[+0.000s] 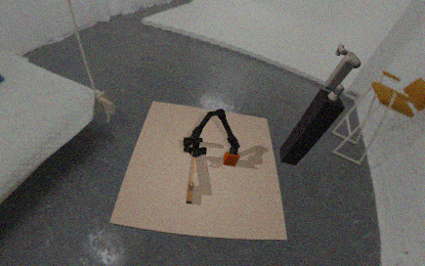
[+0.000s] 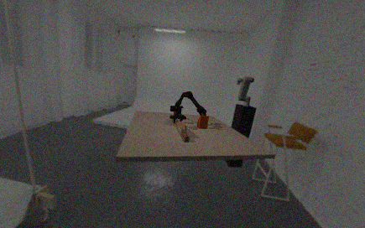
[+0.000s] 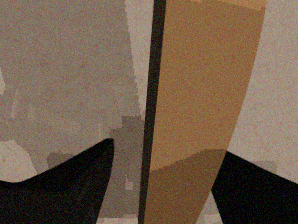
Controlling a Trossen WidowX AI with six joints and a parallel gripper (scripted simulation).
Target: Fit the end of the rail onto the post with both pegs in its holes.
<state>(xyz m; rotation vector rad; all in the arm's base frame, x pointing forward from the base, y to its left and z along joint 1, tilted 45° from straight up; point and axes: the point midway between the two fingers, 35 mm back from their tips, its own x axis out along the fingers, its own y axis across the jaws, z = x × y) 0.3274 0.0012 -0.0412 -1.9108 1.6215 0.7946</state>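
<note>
The long wooden rail lies on the tan table, with one end at the low block. My gripper is down over the rail's other end. In the wrist view the two dark fingers are half closed and straddle the rail. The right finger meets the rail's edge, and a strip of table shows between the left finger and the rail. The post and its pegs are hidden under the gripper. The arm's orange base stands to the right.
A dark pedestal with a grey arm on top stands beside the table's right edge. A yellow chair is further right. A white platform and a hanging rope are at the left.
</note>
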